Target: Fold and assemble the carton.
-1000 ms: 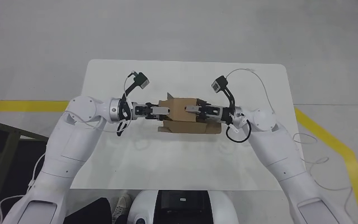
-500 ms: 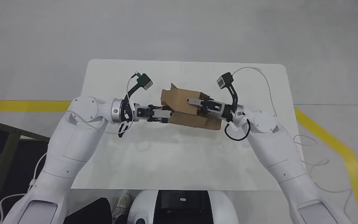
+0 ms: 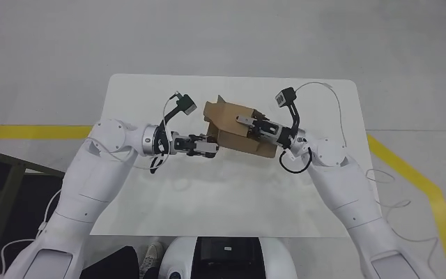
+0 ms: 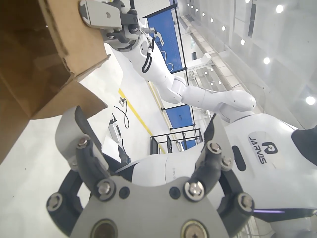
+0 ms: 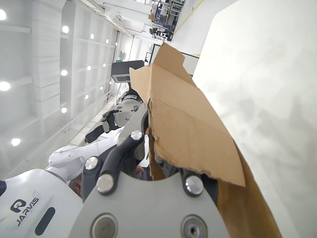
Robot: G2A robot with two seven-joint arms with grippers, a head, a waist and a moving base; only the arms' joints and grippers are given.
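The carton (image 3: 230, 129) sits tilted over the middle of the table (image 3: 139, 91), partly unfolded, open end toward the left arm and one loose flap hanging low on that side. Whether its lower edge touches the table cannot be told.

The right gripper (image 3: 245, 123) is clamped on one carton wall, a finger on each face of the board (image 5: 183, 125). The left gripper (image 4: 146, 115) is spread wide and holds nothing; it sits just beside the hanging flap, not touching it.

Likely faults:
- The carton is carried by one wall only. It may pivot or slip between the fingers if the left gripper pushes a flap hard.
- The board edge near the grip is ragged; added load there may tear it.
- An off-centre push may buckle the flap instead of folding it on its crease.

Table surface extends on all sides of the carton, widest toward the left. The far edge lies nearer.
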